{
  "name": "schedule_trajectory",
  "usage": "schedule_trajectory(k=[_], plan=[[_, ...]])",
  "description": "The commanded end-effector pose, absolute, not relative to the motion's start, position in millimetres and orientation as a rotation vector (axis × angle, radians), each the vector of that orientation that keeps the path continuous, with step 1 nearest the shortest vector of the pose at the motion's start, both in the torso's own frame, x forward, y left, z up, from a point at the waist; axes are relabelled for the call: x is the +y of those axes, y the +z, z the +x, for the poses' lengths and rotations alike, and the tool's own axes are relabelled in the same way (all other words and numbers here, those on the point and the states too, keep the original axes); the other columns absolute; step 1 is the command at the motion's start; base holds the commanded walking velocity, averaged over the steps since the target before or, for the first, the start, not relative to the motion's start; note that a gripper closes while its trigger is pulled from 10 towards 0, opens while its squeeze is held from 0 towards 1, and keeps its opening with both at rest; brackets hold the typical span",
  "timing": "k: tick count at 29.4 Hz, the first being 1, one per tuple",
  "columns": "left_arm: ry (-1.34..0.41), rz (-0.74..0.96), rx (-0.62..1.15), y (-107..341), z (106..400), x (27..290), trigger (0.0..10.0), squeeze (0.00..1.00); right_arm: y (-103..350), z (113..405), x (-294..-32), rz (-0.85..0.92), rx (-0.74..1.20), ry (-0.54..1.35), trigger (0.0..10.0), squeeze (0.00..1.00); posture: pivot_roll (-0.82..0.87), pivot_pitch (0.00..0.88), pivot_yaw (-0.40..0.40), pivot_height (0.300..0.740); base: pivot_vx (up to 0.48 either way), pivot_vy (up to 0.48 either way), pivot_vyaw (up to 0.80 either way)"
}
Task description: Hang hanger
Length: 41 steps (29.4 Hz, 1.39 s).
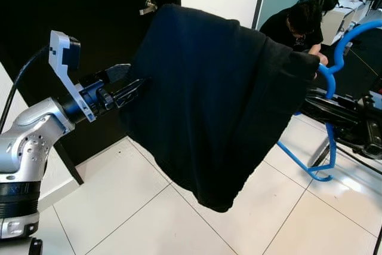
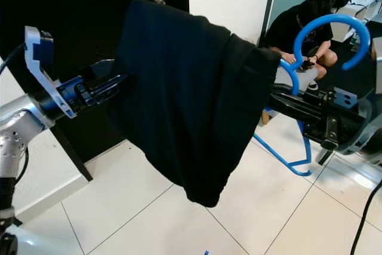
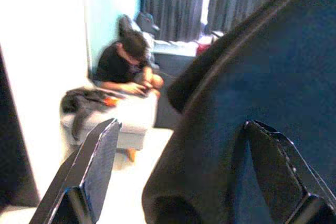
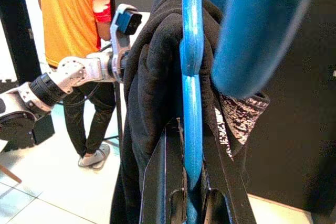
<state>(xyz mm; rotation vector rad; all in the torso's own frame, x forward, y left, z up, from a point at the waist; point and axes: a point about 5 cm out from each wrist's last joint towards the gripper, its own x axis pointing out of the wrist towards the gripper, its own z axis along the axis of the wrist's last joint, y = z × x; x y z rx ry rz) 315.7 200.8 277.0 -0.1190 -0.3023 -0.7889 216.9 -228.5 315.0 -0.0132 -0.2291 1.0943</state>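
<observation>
The right tool points straight ahead, its two long black fingers closed around the stem of a bright blue plastic hanger. The stem runs up and down between the fingers. A dark garment is bunched over the hanger on both sides of the stem, with a speckled grey patch of fabric showing beside one finger. A thick blue curve of the hanger, blurred and very close, bends back above the tool. Farther off, past the garment, the robot's silver left arm reaches toward the cloth. Behind that arm stands a person in an orange shirt and dark trousers on a pale tiled floor.
</observation>
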Motion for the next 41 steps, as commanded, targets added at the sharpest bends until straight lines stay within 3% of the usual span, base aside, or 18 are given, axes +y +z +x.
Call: schedule_trajectory(k=[1, 2, 3, 18, 23, 24, 25, 26, 29, 30, 31, 32, 33, 34, 35, 41], plan=[[-0.773, -0.117, -0.304, 274.7, 318.6, 197.0, 10.0, 1.0, 322.2, 212.9, -222.9, -0.036, -0.268, 1.13, 10.0, 0.0, 0.01, 0.0, 0.003, 0.74, 0.0, 0.0, 0.0], [-0.787, -0.131, -0.317, 275.0, 317.7, 193.5, 4.4, 1.0, 322.5, 212.8, -222.9, -0.037, -0.268, 1.13, 10.0, 0.0, 0.01, 0.0, 0.004, 0.74, 0.0, 0.0, 0.0], [-0.806, -0.145, -0.328, 276.0, 316.4, 191.4, 0.0, 1.0, 322.8, 212.8, -223.2, -0.038, -0.268, 1.128, 10.0, 0.0, 0.01, 0.0, 0.004, 0.74, 0.0, 0.0, 0.0], [-0.88, -0.154, -0.39, 288.3, 308.2, 192.2, 0.0, 1.0, 323.6, 218.3, -225.8, -0.04, -0.28, 1.083, 10.0, 0.0, 0.01, 0.0, 0.0, 0.74, 0.0, 0.0, 0.0], [-0.898, -0.161, -0.407, 291.9, 305.6, 192.7, 0.0, 0.93, 323.5, 220.4, -227.1, -0.041, -0.28, 1.067, 10.0, 0.0, 0.01, 0.0, -0.001, 0.74, 0.0, 0.0, 0.0], [-0.906, -0.164, -0.408, 292.5, 304.7, 192.9, 0.0, 0.36, 323.5, 220.8, -227.4, -0.041, -0.28, 1.064, 10.0, 0.0, 0.01, 0.0, -0.001, 0.74, 0.0, 0.0, 0.0], [-0.906, -0.164, -0.408, 292.5, 304.7, 192.9, 0.0, 0.36, 323.5, 220.8, -227.4, -0.041, -0.28, 1.064, 10.0, 0.0, 0.01, 0.0, -0.001, 0.74, 0.0, 0.0, 0.0], [-0.929, -0.159, -0.396, 292.0, 303.2, 192.0, 0.0, 0.0, 323.4, 221.0, -227.5, -0.041, -0.28, 1.061, 10.0, 0.0, 0.01, 0.0, 0.0, 0.74, 0.0, 0.0, 0.0], [-0.954, -0.162, -0.379, 290.8, 301.8, 190.6, 0.0, 0.0, 323.3, 221.1, -227.5, -0.041, -0.28, 1.06, 10.0, 0.0, 0.01, 0.0, 0.0, 0.74, 0.0, 0.0, 0.0], [-0.985, -0.162, -0.357, 288.5, 299.6, 187.7, 0.7, 0.0, 323.4, 221.0, -227.4, -0.04, -0.28, 1.059, 10.0, 0.0, 0.01, 0.0, 0.001, 0.74, 0.0, 0.0, 0.0], [-0.985, -0.162, -0.357, 288.5, 299.6, 187.7, 0.7, 0.0, 323.4, 221.0, -227.4, -0.04, -0.28, 1.059, 10.0, 0.0, 0.01, 0.0, 0.001, 0.74, 0.0, 0.0, 0.0], [-1.008, -0.162, -0.34, 286.2, 297.7, 184.5, 4.7, 0.0, 323.4, 220.9, -227.3, -0.04, -0.279, 1.059, 10.0, 0.0, 0.01, 0.0, 0.0, 0.74, 0.0, 0.0, 0.0], [-1.008, -0.162, -0.34, 286.2, 297.7, 184.5, 4.7, 0.0, 323.4, 220.9, -227.3, -0.04, -0.279, 1.059, 10.0, 0.0, 0.01, 0.0, 0.0, 0.74, 0.0, 0.0, 0.0], [-1.033, -0.168, -0.328, 283.9, 295.5, 180.9, 1.5, 0.0, 323.5, 220.8, -227.1, -0.04, -0.279, 1.059, 10.0, 0.0, 0.01, 0.0, 0.002, 0.74, 0.0, 0.0, 0.0], [-1.054, -0.174, -0.32, 281.9, 293.7, 177.6, 0.0, 0.0, 323.6, 220.8, -227.0, -0.04, -0.279, 1.06, 10.0, 0.0, 0.01, 0.0, 0.002, 0.74, 0.0, 0.0, 0.0], [-1.068, -0.181, -0.317, 280.7, 292.5, 175.1, 0.0, 0.0, 323.8, 221.0, -226.8, -0.041, -0.28, 1.059, 10.0, 0.0, 0.01, 0.0, 0.001, 0.74, 0.0, 0.0, 0.0]])
